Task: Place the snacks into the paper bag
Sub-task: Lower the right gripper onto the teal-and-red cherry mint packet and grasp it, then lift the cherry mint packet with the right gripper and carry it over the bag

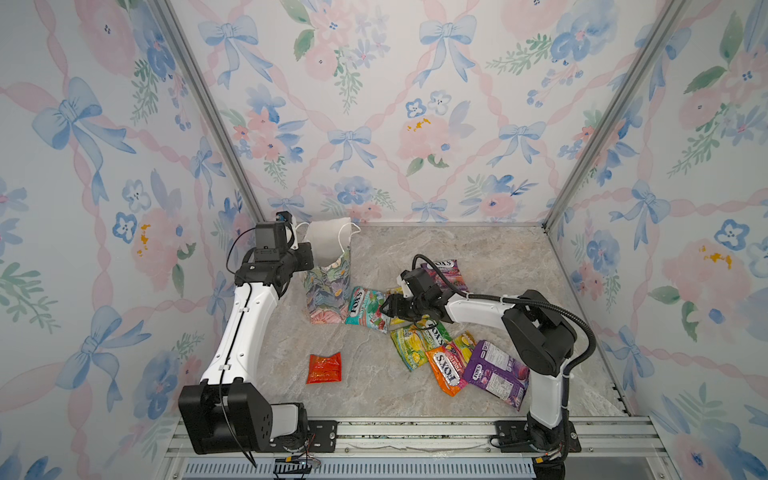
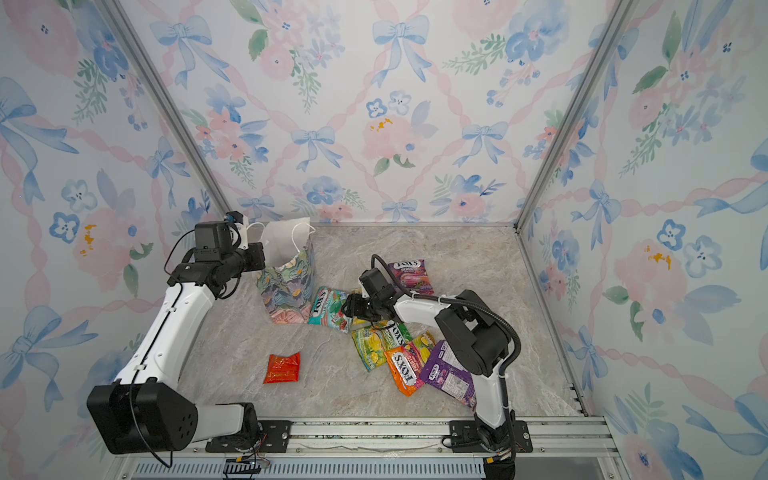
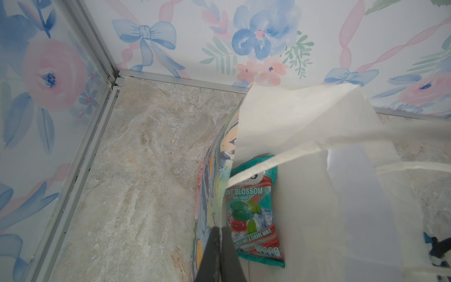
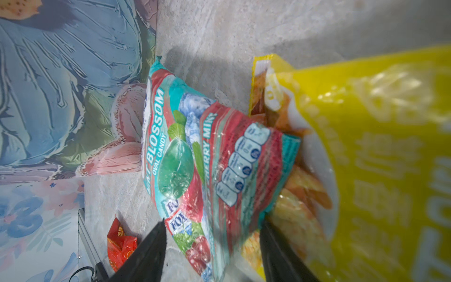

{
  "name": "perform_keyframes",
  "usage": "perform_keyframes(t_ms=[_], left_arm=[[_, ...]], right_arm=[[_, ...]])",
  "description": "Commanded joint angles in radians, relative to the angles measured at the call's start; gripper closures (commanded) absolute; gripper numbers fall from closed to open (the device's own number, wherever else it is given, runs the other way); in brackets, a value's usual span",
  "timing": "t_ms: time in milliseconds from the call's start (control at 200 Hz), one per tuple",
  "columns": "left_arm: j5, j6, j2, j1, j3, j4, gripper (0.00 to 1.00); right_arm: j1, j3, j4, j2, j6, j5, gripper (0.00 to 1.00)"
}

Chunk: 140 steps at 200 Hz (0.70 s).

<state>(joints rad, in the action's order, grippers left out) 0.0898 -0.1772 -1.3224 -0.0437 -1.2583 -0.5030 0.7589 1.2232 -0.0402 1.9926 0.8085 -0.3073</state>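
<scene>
We're at the pickup for the next snack. The left gripper (image 3: 219, 230) is pinched tight on the rim of the paper bag (image 1: 328, 282), propping the mouth open. The bag stands upright near the back left corner of the bench (image 1: 490, 249), and a second teal packet (image 3: 255, 214) is already inside.

The right gripper (image 4: 212, 221) is wide, with its jaws straddling one end of the teal mint packet (image 4: 192, 151). That packet lies just beside the bag's foot, with one edge lapping over a yellow packet (image 4: 378, 146).

Our tips for this step:
- Bite the flat crimped end rather than the puffy middle, since that glossy film looks slippery.
- Make sure only the teal one gets caught and the yellow one doesn't come along.
- Lift straight up before swinging over.
- Feed it in narrow end first, and watch for the cord handle (image 3: 268, 165) hanging across the mouth.
- A nudge on the rim could tip the bag, so we'd go in from above.
</scene>
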Motion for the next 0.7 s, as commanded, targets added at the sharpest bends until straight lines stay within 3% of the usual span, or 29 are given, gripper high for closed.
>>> perform_keyframes(t_ms=[0,235,360,455,695], left_arm=[[0.015,0.001,0.023,-0.009,0.016,-0.009,1.00],[0.028,0.001,0.023,-0.011,0.016,-0.009,1.00],[0.029,0.002,0.024,-0.010,0.016,-0.009,1.00],[0.036,0.003,0.024,-0.012,0.016,-0.009,1.00],[0.100,0.016,0.017,-0.015,-0.005,-0.011,1.00]], right_arm=[[0.010,0.029,-0.055,0.042,0.056,-0.041,0.39],[0.008,0.037,-0.086,0.047,0.072,-0.051,0.56],[0.006,0.032,-0.089,0.026,0.059,-0.048,0.81],[0.003,0.032,-0.076,0.000,0.037,-0.039,0.92],[-0.026,0.032,0.005,-0.111,-0.039,-0.026,1.00]])
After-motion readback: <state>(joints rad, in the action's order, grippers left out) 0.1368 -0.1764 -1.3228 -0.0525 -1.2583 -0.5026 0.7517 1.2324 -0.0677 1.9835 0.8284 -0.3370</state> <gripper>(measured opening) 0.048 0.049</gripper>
